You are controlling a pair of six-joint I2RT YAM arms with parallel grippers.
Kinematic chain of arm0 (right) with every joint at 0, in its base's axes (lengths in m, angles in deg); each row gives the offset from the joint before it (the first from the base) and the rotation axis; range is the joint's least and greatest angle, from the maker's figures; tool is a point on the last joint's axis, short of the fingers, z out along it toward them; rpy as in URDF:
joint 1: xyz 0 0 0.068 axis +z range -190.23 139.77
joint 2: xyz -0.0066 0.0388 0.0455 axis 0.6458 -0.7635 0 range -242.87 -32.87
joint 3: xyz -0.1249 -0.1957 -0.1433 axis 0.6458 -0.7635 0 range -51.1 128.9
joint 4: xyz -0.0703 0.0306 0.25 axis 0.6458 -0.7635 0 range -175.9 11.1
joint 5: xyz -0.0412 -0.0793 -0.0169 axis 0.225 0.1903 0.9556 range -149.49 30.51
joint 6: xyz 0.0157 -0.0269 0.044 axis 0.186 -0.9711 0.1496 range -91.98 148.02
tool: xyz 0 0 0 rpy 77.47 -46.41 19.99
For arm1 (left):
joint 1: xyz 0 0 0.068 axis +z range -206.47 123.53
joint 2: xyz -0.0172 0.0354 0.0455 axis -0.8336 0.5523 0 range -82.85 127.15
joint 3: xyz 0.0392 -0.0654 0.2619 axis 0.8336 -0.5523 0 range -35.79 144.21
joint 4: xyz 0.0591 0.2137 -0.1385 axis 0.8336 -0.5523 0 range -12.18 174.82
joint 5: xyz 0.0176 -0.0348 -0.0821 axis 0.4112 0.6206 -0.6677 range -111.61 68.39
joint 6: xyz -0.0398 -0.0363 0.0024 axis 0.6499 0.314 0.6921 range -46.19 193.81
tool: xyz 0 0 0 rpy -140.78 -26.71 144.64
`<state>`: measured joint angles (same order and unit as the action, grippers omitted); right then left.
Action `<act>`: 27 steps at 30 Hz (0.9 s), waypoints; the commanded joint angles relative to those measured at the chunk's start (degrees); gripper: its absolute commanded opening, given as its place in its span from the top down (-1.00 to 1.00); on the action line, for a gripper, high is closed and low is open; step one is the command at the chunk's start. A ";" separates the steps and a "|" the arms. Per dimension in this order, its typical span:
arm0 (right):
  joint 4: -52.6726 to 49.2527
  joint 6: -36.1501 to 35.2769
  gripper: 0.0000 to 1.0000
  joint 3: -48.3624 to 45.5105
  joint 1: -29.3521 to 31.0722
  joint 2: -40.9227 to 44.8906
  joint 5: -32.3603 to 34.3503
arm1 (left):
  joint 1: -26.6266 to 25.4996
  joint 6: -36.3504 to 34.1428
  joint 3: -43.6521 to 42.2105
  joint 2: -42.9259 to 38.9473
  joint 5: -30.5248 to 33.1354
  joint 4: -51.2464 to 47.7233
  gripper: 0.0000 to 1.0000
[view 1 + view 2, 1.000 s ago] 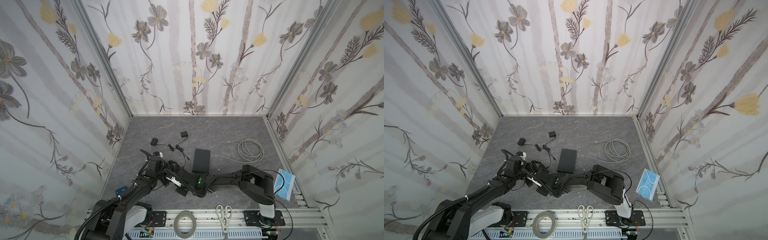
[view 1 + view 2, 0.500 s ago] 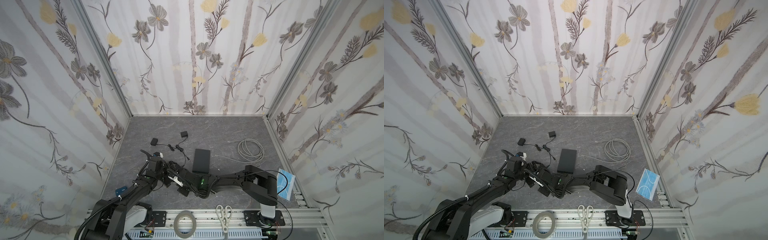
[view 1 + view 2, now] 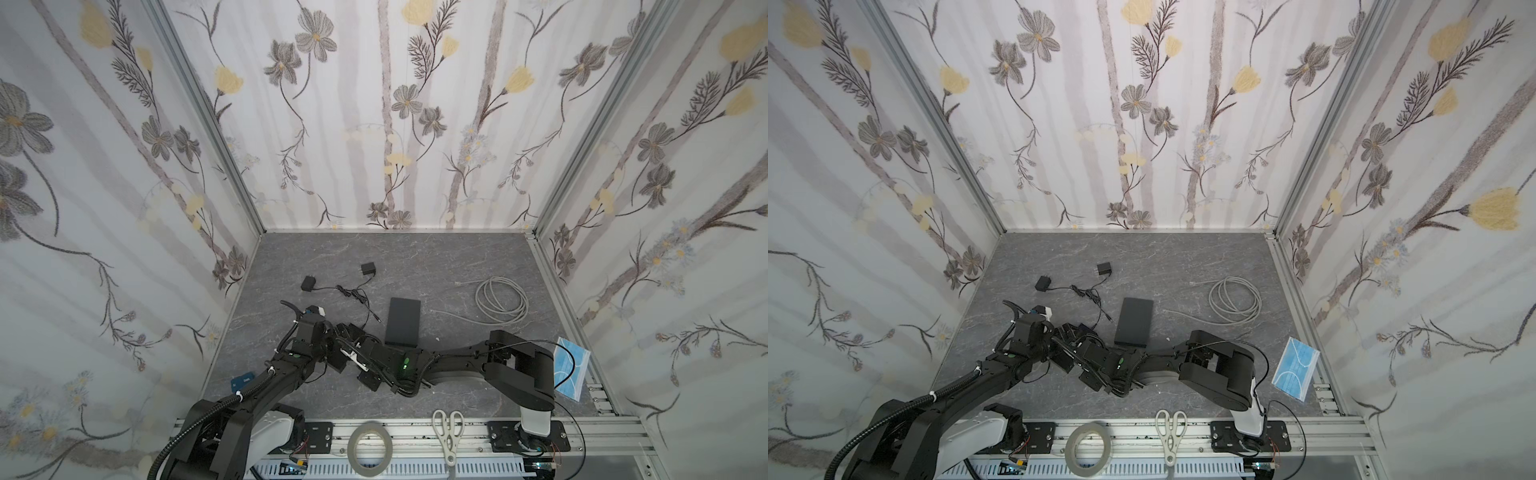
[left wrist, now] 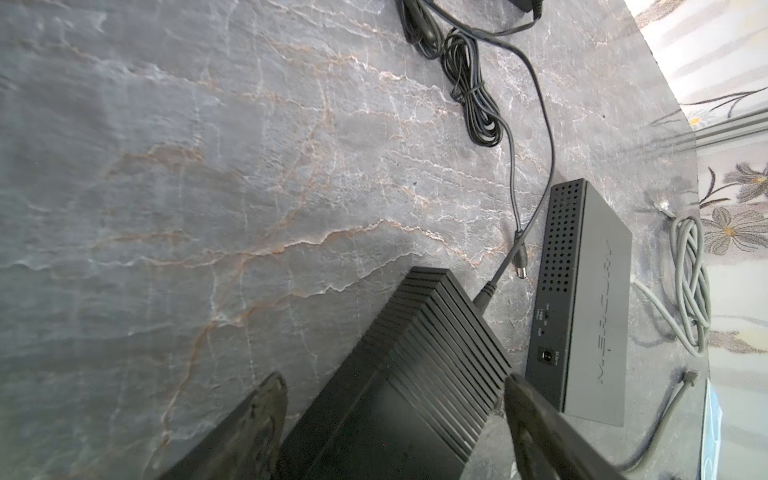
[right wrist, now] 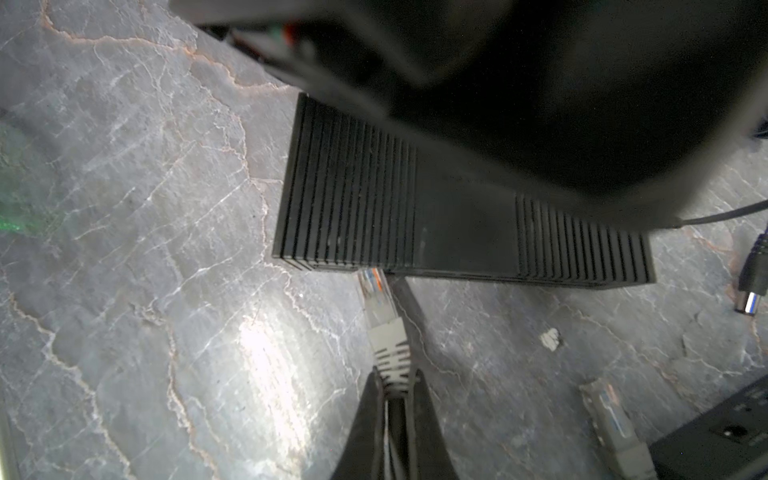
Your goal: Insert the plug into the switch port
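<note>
R gripper [image 5: 395, 380] clamps gray plug [image 5: 376, 299] by its boot, tip up against side of ribbed switch [image 5: 353, 199], nr one end. L gripper [image 4: 392, 386] jaws spread wide astride switch; firm hold or not, can't tell. Flat black box [image 4: 598, 316] lies just beside. Vs 1 sec ago: both arms approx unmoved.

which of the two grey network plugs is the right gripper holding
The grey plug whose tip reaches the ribbed black box, pinched by the right gripper; the other plug lies loose on the table.
</note>
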<state>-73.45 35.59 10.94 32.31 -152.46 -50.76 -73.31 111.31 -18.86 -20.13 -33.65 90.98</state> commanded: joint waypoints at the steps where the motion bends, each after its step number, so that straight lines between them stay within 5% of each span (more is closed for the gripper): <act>1: 2.56 1.97 0.95 0.01 -0.31 -0.44 3.15 | -0.43 1.46 -0.23 0.04 -3.89 -3.18 -0.66; 27: 7.79 -0.10 0.94 -0.44 0.61 -0.55 -0.41 | -0.94 1.17 -0.13 -0.05 -3.86 -3.16 -0.65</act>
<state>-70.04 37.26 8.80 32.70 -152.35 -49.93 -73.97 111.31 -19.01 -20.22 -34.63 88.79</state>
